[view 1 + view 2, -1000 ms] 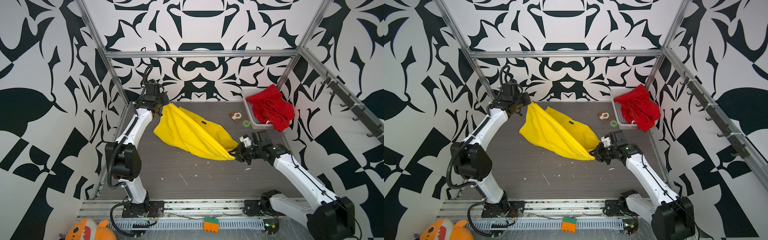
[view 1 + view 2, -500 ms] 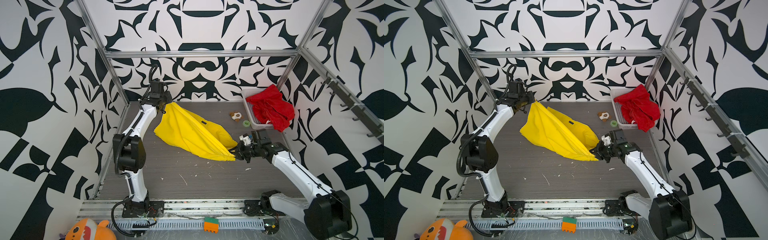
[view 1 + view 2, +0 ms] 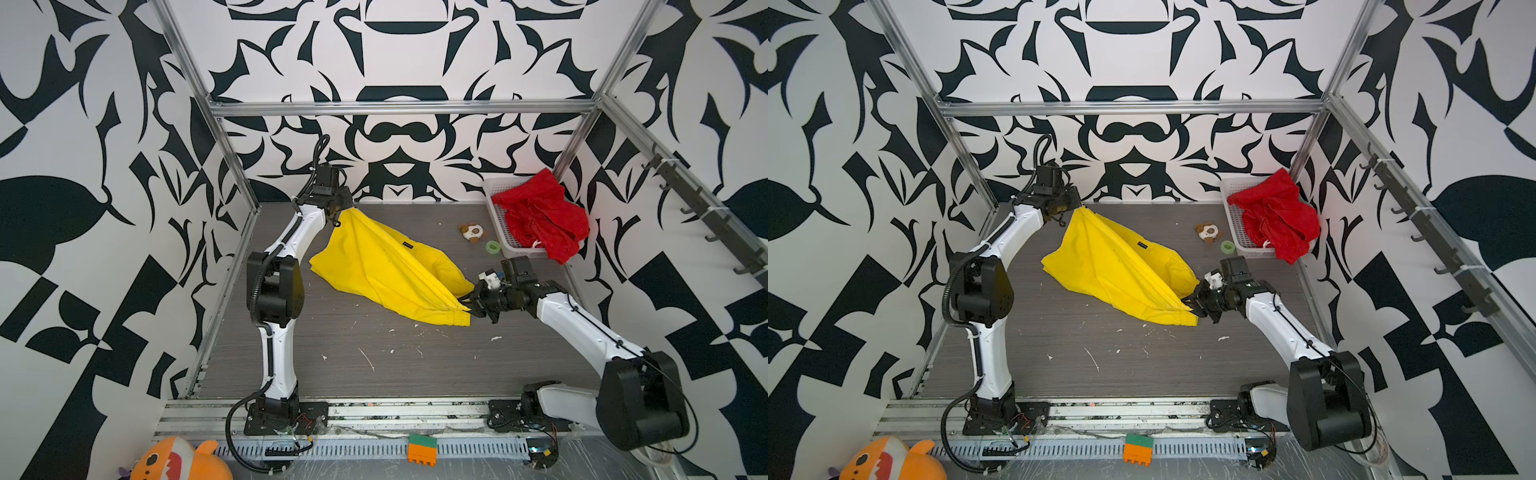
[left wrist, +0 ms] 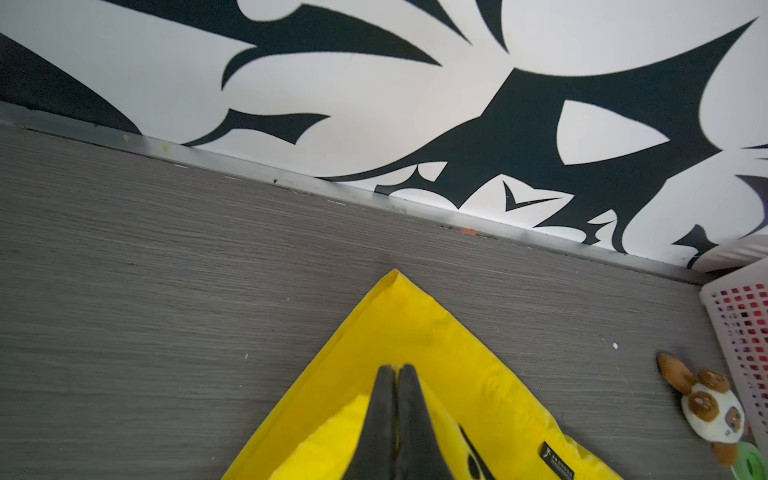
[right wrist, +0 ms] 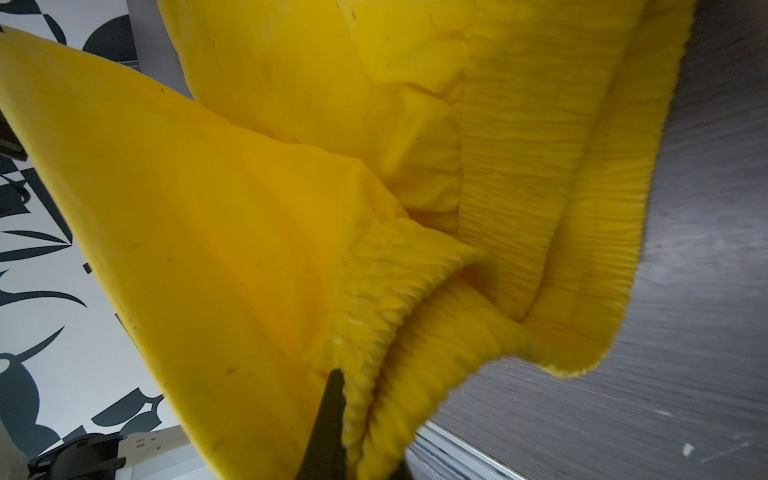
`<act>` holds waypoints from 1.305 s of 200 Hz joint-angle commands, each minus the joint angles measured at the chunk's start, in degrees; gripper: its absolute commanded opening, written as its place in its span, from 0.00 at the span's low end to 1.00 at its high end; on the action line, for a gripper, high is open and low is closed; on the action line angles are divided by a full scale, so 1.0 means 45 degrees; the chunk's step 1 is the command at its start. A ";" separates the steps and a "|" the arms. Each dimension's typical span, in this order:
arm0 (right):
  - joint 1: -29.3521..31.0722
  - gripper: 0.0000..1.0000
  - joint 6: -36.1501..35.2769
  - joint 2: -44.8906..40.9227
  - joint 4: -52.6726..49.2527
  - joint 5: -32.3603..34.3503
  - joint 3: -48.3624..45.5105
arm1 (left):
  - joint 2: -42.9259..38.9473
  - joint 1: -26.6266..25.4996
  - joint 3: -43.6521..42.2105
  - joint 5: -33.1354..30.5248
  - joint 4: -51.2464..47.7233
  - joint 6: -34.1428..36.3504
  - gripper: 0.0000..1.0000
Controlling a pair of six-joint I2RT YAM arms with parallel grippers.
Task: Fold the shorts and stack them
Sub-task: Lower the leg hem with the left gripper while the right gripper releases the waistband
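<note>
Your left pincer [image 3: 338, 212] and right pincer [image 3: 471, 305] both clamped on yellow shorts [image 3: 386, 266], strung 11-to-4 o'clock, sagging onto surface [image 3: 374, 353] | red shorts [image 3: 540, 216] heaped in basket [image 3: 500, 232], 2 o'clock | risk: pull harder and the thin corner may slip out, collapsing the fold

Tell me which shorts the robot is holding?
The yellow shorts, pinched by the left gripper and right gripper; the red shorts drape over the basket, untouched.

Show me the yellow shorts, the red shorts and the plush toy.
yellow shorts [image 3: 374, 266]: in a top view, middle of the spread fabric.
red shorts [image 3: 540, 208]: in a top view, centre of the bunched cloth.
plush toy [image 4: 708, 415]: left wrist view, its white body.
</note>
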 commanded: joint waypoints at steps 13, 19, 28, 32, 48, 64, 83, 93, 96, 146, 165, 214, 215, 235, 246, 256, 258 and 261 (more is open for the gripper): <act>-0.0391 0.00 -0.0833 0.0604 -0.1131 -0.0406 -0.0066 | 0.1009 0.0369 0.1372 -0.1496 0.0815 0.0098 0.00; -0.0463 0.00 -0.0858 0.0736 -0.1054 -0.0454 -0.0060 | 0.1163 0.0351 0.1500 -0.1497 0.0789 0.0098 0.00; -0.0571 0.00 -0.0878 0.0952 -0.0923 -0.0509 -0.0050 | 0.1389 0.0327 0.1676 -0.1505 0.0740 0.0098 0.00; -0.0606 0.00 -0.0910 0.1044 -0.0883 -0.0557 -0.0026 | 0.1472 0.0324 0.1746 -0.1492 0.0731 0.0098 0.00; -0.0739 0.00 -0.0962 0.1402 -0.0733 -0.0658 0.0055 | 0.1820 0.0315 0.2044 -0.1495 0.0672 0.0098 0.00; -0.0900 0.02 -0.1010 0.1782 -0.0578 -0.0683 0.0165 | 0.2157 0.0285 0.2263 -0.1486 0.0642 0.0088 0.00; -0.1089 0.04 -0.0977 0.2150 -0.0252 -0.0719 0.0214 | 0.2523 0.0247 0.2420 -0.1460 0.0708 0.0061 0.00; -0.1206 0.05 -0.0973 0.2369 -0.0101 -0.0721 0.0222 | 0.2749 0.0246 0.2530 -0.1422 0.0696 -0.0007 0.00; -0.1258 0.05 -0.0963 0.2446 -0.0036 -0.0746 0.0230 | 0.2832 0.0246 0.2579 -0.1404 0.0693 -0.0037 0.00; -0.1727 0.33 -0.0689 0.3020 0.0470 -0.0776 0.0457 | 0.3868 0.0151 0.3571 -0.1186 0.0369 -0.0213 0.12; -0.1968 0.48 -0.0507 0.2777 0.0581 -0.0710 0.0541 | 0.4066 0.0111 0.4109 -0.1019 0.0014 -0.0215 0.25; -0.2365 0.63 -0.1495 0.0892 -0.1513 0.1342 0.1786 | 0.2607 0.0070 0.3493 -0.0883 -0.0060 -0.0120 0.45; -0.2365 0.64 -0.1537 0.0822 -0.1582 0.1404 0.1821 | 0.2546 0.0070 0.3461 -0.0871 -0.0056 -0.0119 0.45; -0.2351 0.72 -0.2758 0.0005 -0.2825 0.2916 0.2610 | 0.1225 0.0041 0.2017 -0.0624 0.0087 -0.0147 0.46; -0.2341 0.74 -0.3434 -0.0413 -0.3416 0.3921 0.2974 | 0.0318 -0.0003 0.0776 -0.0469 0.0473 -0.0211 0.46; -0.2224 0.77 -0.4064 -0.0845 -0.3617 0.4637 0.3158 | -0.0500 -0.0064 -0.0444 -0.0363 0.0923 -0.0255 0.46; -0.2179 0.77 -0.4182 -0.0927 -0.3612 0.4749 0.3162 | -0.0659 -0.0080 -0.0674 -0.0355 0.1002 -0.0269 0.46; -0.2105 0.77 -0.4363 -0.1045 -0.3573 0.4913 0.3163 | -0.0892 -0.0085 -0.1027 -0.0276 0.1137 -0.0290 0.46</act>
